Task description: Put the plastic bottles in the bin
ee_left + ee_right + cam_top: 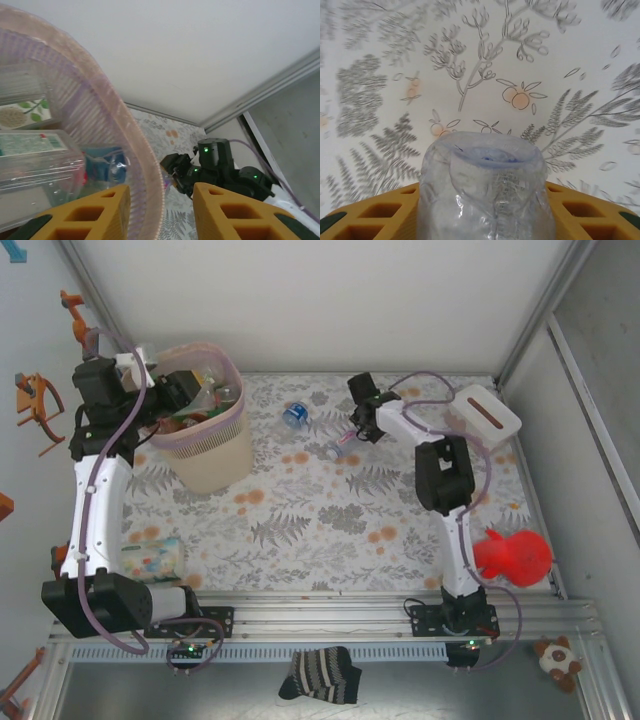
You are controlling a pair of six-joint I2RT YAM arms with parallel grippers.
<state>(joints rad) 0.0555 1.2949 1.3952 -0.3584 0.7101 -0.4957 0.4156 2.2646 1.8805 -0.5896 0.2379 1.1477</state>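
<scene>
The pale pink bin (210, 455) stands at the back left with several crushed bottles (205, 395) inside. My left gripper (180, 390) hangs over its opening, open and holding nothing. In the left wrist view the bin's ribbed rim (145, 170) runs between the yellow fingers (85, 215), and a clear bottle (35, 160) lies inside. My right gripper (352, 432) is low over the tablecloth, closing on a clear crushed bottle (335, 448). That bottle (485, 190) fills the gap between the right gripper's (482, 187) fingers. A blue-labelled bottle (294, 415) lies loose on the cloth between bin and right gripper.
A white box with a slot (483, 415) sits at the back right. A red toy (515, 555) stands by the right arm's base. A patterned container (155, 558) lies near the left arm's base. A striped sock (320, 675) lies in front of the front rail. Walls enclose the floral tablecloth (320, 530).
</scene>
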